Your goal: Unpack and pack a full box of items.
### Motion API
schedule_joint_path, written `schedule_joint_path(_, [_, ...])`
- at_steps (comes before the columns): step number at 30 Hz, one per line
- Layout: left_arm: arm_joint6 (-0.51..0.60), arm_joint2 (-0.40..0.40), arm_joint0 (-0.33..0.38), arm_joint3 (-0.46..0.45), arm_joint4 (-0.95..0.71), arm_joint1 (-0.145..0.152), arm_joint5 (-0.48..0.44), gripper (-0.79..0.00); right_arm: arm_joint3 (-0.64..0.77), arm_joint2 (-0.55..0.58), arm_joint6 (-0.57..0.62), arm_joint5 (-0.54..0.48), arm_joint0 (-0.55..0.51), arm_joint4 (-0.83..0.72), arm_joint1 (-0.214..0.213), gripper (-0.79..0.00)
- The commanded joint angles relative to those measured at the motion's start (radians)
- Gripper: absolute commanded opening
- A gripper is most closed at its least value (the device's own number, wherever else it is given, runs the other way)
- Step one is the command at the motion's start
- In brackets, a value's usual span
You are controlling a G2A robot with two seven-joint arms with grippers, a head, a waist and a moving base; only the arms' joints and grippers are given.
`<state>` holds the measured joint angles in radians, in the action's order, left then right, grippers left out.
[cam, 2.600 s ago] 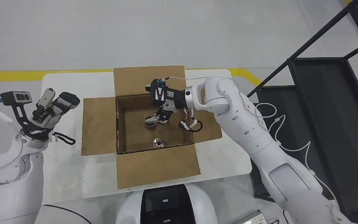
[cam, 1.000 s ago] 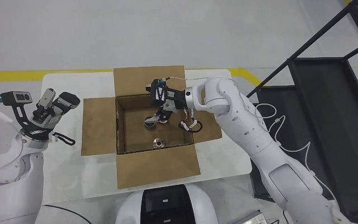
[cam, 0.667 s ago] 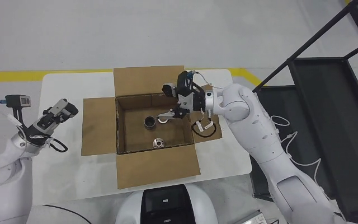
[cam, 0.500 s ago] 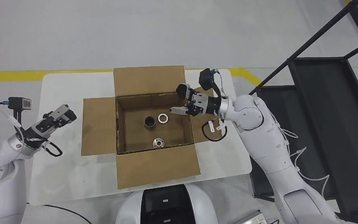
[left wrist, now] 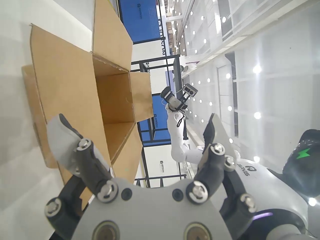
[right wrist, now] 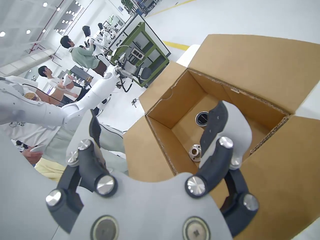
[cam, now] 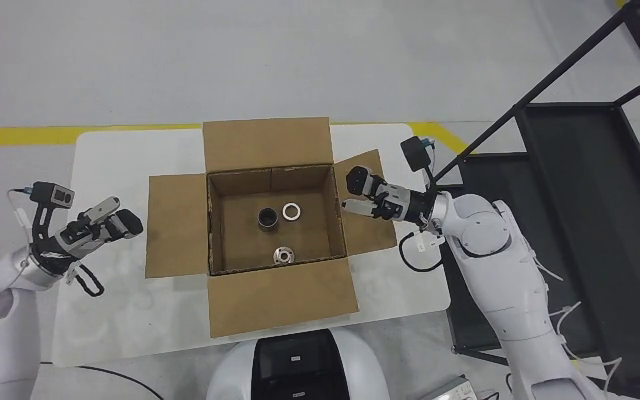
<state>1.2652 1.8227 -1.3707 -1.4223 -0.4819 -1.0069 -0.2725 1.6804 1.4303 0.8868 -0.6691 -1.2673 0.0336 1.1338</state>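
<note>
An open cardboard box (cam: 180, 225) stands mid-table with its four flaps spread out. On its floor lie a dark cylinder (cam: 267, 216), a white ring (cam: 291, 211) beside it, and a metal flange (cam: 283, 255). My right gripper (cam: 347, 195) hovers open and empty over the box's right flap, just outside the right wall. The right wrist view looks past the open right gripper (right wrist: 155, 123) into the box (right wrist: 250, 58), at the dark cylinder (right wrist: 202, 118) and the flange (right wrist: 195, 151). My left gripper (cam: 133, 222) is open and empty above the table, left of the box (left wrist: 75, 76).
The white table (cam: 120, 300) has bare room left and front of the box. A black metal rack (cam: 560, 150) stands close off the table's right side. A yellow line (cam: 100, 132) runs along the floor behind.
My right gripper rose out of the box and drew back to the right, leaving the white ring beside the dark cylinder. My left gripper moved lower.
</note>
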Motion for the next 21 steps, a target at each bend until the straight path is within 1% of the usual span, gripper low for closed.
schedule_joint_path(1, [0.0, 0.0, 0.0, 0.0, 0.0, 0.0, 0.0, 0.0, 0.0, 0.0, 0.0, 0.0, 0.0, 0.0, 0.0, 0.0])
schedule_joint_path(3, [-0.011, 0.001, -0.001, 0.0, 0.001, 0.0, -0.001, 0.0, 0.001, -0.005, -0.001, 0.003, -0.002, -0.003, 0.0, 0.0])
schedule_joint_path(4, [-0.061, 0.007, -0.008, -0.002, 0.037, 0.0, -0.022, 0.0, 0.008, -0.021, -0.009, 0.014, -0.005, -0.017, 0.002, 0.0])
schedule_joint_path(6, [-0.118, 0.001, -0.025, -0.013, 0.095, -0.001, -0.064, 0.0, 0.011, -0.035, -0.016, 0.03, -0.006, -0.051, 0.002, 0.0])
schedule_joint_path(8, [-0.175, 0.001, -0.033, -0.003, 0.159, 0.0, -0.108, 0.0, 0.005, -0.014, -0.018, 0.044, -0.013, -0.071, -0.002, 0.0])
schedule_joint_path(11, [-0.222, -0.013, -0.027, 0.032, 0.218, 0.0, -0.155, 0.0, -0.011, 0.062, -0.061, 0.06, -0.047, -0.096, -0.011, 0.0])
schedule_joint_path(15, [-0.245, -0.064, 0.012, 0.095, 0.27, -0.001, -0.162, 0.0, -0.032, 0.154, -0.137, 0.099, -0.106, -0.092, -0.021, 0.0])
schedule_joint_path(17, [-0.241, -0.105, 0.046, 0.139, 0.281, -0.004, -0.156, 0.0, -0.037, 0.189, -0.13, 0.125, -0.123, 0.021, -0.03, 0.0])
schedule_joint_path(19, [-0.231, -0.144, 0.083, 0.181, 0.295, -0.006, -0.158, 0.0, -0.049, 0.203, -0.161, 0.152, -0.138, 0.033, -0.031, 0.0])
schedule_joint_path(21, [-0.223, -0.172, 0.114, 0.219, 0.296, -0.009, -0.171, 0.0, -0.065, 0.206, -0.162, 0.173, -0.147, 0.07, -0.034, 0.0])
